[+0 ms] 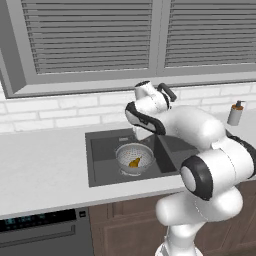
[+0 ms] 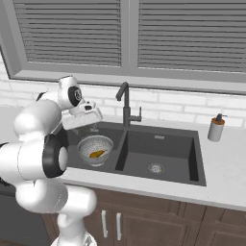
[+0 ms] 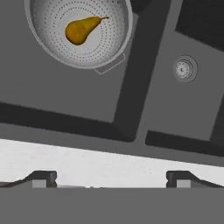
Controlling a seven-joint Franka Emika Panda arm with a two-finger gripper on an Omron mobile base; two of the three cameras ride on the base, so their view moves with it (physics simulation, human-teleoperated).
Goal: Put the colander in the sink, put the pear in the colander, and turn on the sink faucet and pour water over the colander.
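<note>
Kitchen scene with 1 sink (image 2: 176, 144) of 2 basins set into the pale table (image 1: 40, 165), 1 colander (image 1: 134, 158), 1 pear (image 1: 134, 162), 1 sink faucet (image 2: 126, 106) and 1 soap dispenser (image 2: 216, 128).

The colander sits upright on the floor of the robot's left basin — its rim level, its mouth facing up. In the hand view 1 loop handle (image 3: 108, 66) shows at its rim, on the side toward the divider (image 3: 139, 83) between the basins. The pear lies on its side on the mesh at the middle of the colander. In the hand view its long axis runs slantwise: the broad end toward the lower left, the narrow neck and thin stem toward the upper right, that is, roughly toward the divider.

The other basin holds 1 round metal drain (image 2: 155, 167). The sink faucet stands upright behind the divider, at the back edge of the sink, its hooked spout curving forward and a small lever jutting to 1 side. The soap dispenser stands on the table to the right of the sink, well apart from the colander.

The gripper (image 3: 111, 177) hangs above the near edge of the sink, over the strip of table in front of it — jaws spread wide, nothing between them. Its 2 fingertips (image 3: 43, 177) rise at the bottom of the hand view, apart from the colander and the pear.
</note>
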